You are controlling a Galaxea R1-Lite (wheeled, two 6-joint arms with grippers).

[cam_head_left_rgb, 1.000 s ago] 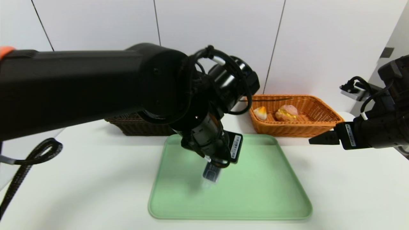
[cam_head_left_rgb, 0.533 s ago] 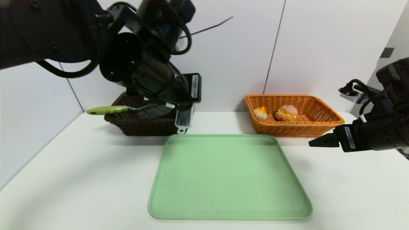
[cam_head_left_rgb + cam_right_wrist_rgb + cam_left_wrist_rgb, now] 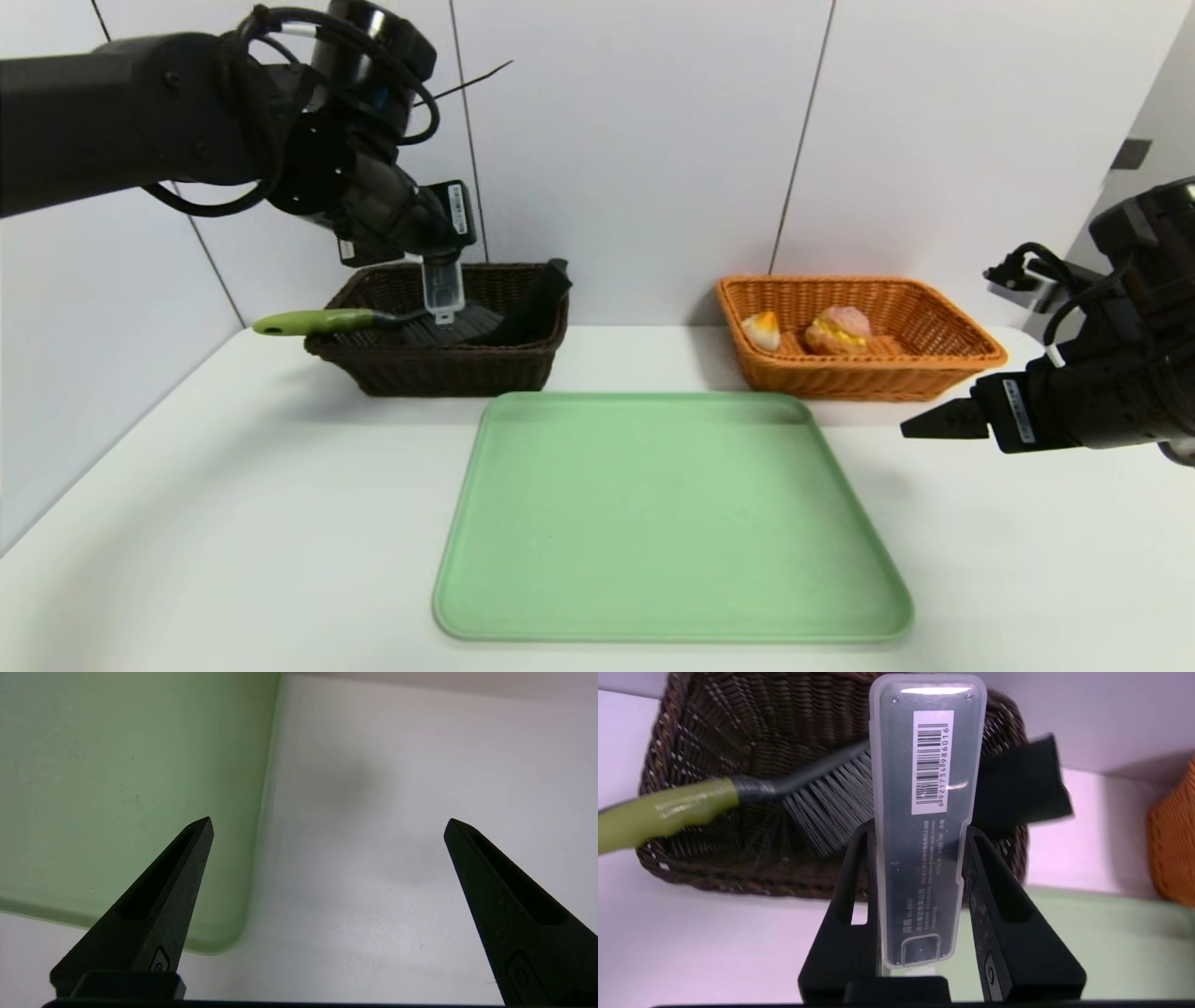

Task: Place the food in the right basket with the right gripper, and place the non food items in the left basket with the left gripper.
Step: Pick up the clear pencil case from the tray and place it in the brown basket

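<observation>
My left gripper (image 3: 439, 266) (image 3: 920, 828) is shut on the slim grey translucent case (image 3: 442, 289) (image 3: 927, 812), which hangs upright over the dark brown left basket (image 3: 439, 359) (image 3: 691, 732). In that basket lie the green-handled brush (image 3: 317, 322) (image 3: 682, 807) and the black pouch (image 3: 537, 303) (image 3: 1017, 788). The orange right basket (image 3: 859, 373) holds the two pastries: the pale bun (image 3: 761, 329) and the pinkish cream puff (image 3: 837, 329). My right gripper (image 3: 924, 423) (image 3: 327, 821) hovers open and empty above the table, right of the tray.
A green tray (image 3: 672, 523) (image 3: 117, 774) lies bare in the middle of the white table (image 3: 233, 513). The brush handle sticks out past the dark basket's left rim. A white panelled wall stands close behind both baskets.
My left arm has lifted the grey case off the green tray and swung it back and left to above the dark basket. The right arm has hardly moved.
</observation>
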